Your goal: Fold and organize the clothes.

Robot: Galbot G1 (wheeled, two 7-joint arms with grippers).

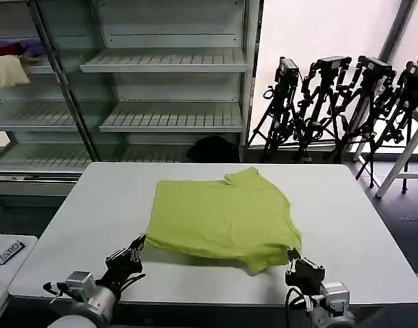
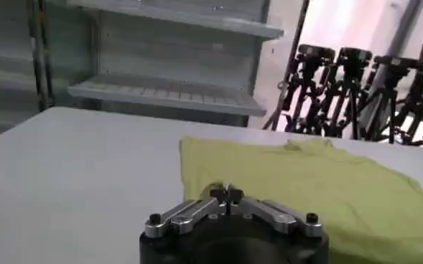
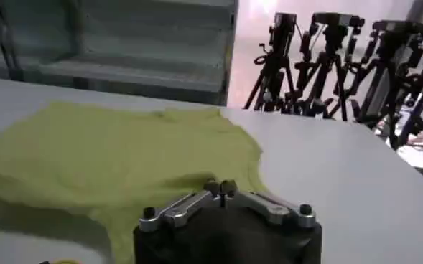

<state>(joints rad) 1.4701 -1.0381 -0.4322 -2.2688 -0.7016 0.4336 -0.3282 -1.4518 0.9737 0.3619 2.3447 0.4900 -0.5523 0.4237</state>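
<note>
Lime T-shirt (image 1: pixel 222 219) lies mid-table (image 1: pixel 352 225), plain side up, spread out unfolded, its near edge lifted by the grippers, with a sleeve or collar lump at the far edge and a loose flap spilling at the near right; judged not yet folded, with folds, squaring up and putting away left to do. Left gripper (image 1: pixel 137 247) sits at the shirt's near-left corner, fingers pinched together with the cloth between them; right gripper (image 1: pixel 294 260) at the near-right corner likewise closed on the cloth
</note>
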